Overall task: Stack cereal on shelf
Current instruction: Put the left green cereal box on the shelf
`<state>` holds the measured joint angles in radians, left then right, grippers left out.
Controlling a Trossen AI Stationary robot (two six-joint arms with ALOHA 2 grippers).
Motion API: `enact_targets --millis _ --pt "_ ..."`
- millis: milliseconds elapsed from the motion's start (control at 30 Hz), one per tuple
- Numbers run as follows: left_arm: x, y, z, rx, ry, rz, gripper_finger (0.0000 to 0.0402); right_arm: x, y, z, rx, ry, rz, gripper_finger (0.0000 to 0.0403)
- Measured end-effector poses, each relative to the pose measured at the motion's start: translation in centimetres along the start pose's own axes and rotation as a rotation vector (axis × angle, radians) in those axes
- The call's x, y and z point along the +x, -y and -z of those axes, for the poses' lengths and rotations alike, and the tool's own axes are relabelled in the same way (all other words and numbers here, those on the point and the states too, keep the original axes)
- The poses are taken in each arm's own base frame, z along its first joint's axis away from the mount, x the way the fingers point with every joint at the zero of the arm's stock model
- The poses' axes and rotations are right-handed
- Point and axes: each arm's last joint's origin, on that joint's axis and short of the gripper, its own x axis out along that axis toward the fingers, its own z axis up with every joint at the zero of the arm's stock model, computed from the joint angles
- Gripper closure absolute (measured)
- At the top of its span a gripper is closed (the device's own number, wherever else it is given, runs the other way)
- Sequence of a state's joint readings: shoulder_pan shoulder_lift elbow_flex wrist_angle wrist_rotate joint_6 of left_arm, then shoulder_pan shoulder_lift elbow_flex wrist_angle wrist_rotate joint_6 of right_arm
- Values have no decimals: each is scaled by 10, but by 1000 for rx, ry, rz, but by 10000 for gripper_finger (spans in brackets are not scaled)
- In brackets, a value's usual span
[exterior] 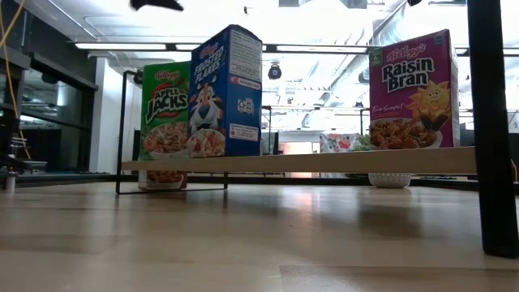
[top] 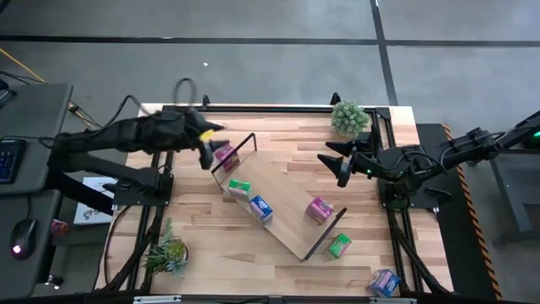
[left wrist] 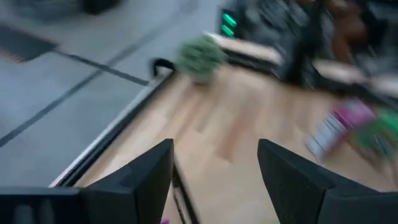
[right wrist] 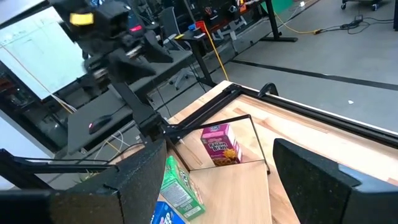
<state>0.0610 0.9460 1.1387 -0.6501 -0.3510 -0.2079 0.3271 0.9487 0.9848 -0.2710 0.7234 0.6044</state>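
Three cereal boxes are seen standing on the shelf (top: 283, 211): a green box (top: 239, 188), a blue box (top: 261, 208) and a pink box (top: 319, 209). Three are not yet shelved — a pink one stands on the table just beyond the shelf's far end, a green one (top: 339, 246) lies on the table just beside the shelf's near end, and a blue one (top: 385, 282) sits near the table's front corner. The left gripper (top: 205, 150) is held above the far pink box, fingers apart and empty. The right gripper (top: 340, 166) hovers beside the potted plant (top: 348, 117), fingers likewise apart. A placement appears just finished — next, a loose box would need to be reached and grasped, probably by the left arm.
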Motion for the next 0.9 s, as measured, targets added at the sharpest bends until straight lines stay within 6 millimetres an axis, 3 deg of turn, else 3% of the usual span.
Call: enact_targets --millis 133,267,467,567,733,833,900 --pt "-2 -13 23 -195 -7 -82 180 0 0 0 2 3 -2 114" --pt "3 -13 25 -262 -39 -39 180 0 0 0 3 3 -2 114" --pt "10 1 8 -87 -82 169 184 0 0 0 1 3 -3 114" --pt "25 17 -2 3 -132 238 200 0 0 0 1 3 -3 114" --pt "63 62 -12 250 -246 354 279 0 0 0 1 3 -3 114" --pt "90 86 -5 389 -403 373 360 0 0 0 0 2 -3 114" --pt "109 93 1 411 -526 357 390 0 0 0 -3 0 -1 114"
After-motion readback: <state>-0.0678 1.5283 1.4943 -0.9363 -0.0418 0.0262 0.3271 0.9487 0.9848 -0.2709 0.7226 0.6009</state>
